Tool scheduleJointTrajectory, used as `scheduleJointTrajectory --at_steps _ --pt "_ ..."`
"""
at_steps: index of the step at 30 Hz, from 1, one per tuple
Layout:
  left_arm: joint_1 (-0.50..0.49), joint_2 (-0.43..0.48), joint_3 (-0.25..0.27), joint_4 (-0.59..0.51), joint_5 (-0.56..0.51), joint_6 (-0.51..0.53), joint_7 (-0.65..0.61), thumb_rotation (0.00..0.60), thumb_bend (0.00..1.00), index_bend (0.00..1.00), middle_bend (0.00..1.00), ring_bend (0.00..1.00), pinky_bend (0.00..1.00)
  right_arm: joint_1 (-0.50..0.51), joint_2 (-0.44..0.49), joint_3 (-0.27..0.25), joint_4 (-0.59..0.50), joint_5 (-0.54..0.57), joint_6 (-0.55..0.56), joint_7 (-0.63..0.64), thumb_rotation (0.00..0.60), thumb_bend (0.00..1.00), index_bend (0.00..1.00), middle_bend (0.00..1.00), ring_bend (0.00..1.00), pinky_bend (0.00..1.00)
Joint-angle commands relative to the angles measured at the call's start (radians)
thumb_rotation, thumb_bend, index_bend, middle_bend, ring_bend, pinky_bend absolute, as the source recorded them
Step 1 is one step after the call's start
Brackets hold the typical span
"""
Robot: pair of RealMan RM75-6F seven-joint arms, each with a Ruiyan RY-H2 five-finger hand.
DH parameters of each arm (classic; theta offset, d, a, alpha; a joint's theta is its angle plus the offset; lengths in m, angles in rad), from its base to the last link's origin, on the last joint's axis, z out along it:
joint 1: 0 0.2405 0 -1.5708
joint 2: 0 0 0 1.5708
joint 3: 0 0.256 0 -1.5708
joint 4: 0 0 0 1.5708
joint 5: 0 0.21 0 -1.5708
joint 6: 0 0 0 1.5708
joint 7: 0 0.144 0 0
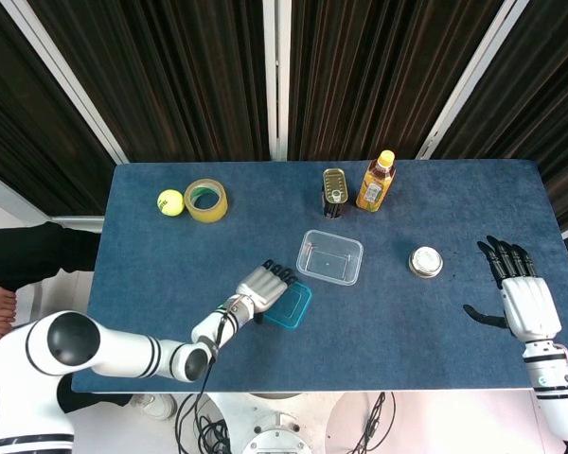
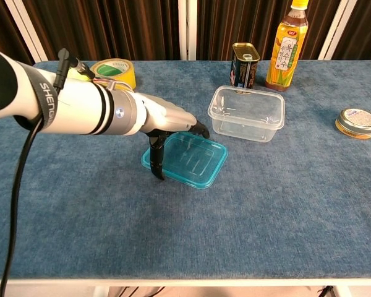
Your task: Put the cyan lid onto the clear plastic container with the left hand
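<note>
The cyan lid (image 1: 291, 308) (image 2: 196, 162) lies flat on the blue table, just near-left of the clear plastic container (image 1: 329, 256) (image 2: 246, 113), which stands empty and uncovered. My left hand (image 1: 263, 286) (image 2: 167, 124) reaches over the lid's left part. Its fingers stretch out above the lid and its thumb points down at the lid's left edge; whether the thumb touches the lid I cannot tell. My right hand (image 1: 519, 298) hovers with fingers spread at the table's right edge, holding nothing; it does not show in the chest view.
A tin can (image 1: 334, 192) (image 2: 244, 65) and an orange drink bottle (image 1: 376, 181) (image 2: 285, 46) stand behind the container. A small round tin (image 1: 424, 261) (image 2: 357, 122) sits to its right. A tennis ball (image 1: 170, 201) and a yellow tape roll (image 1: 206, 200) (image 2: 114, 72) lie far left.
</note>
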Motion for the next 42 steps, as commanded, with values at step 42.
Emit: scheduleJointTrajectory --at_steps 42 --pt "-0.2 0.051 -0.223 -0.037 -0.304 0.148 0.14 0.6 0.33 0.34 0.33 0.17 0.12 -0.036 0.003 0.01 0.017 -0.008 0.016 0.022 0.6 0.07 0.0 0.0 0.0 0.0"
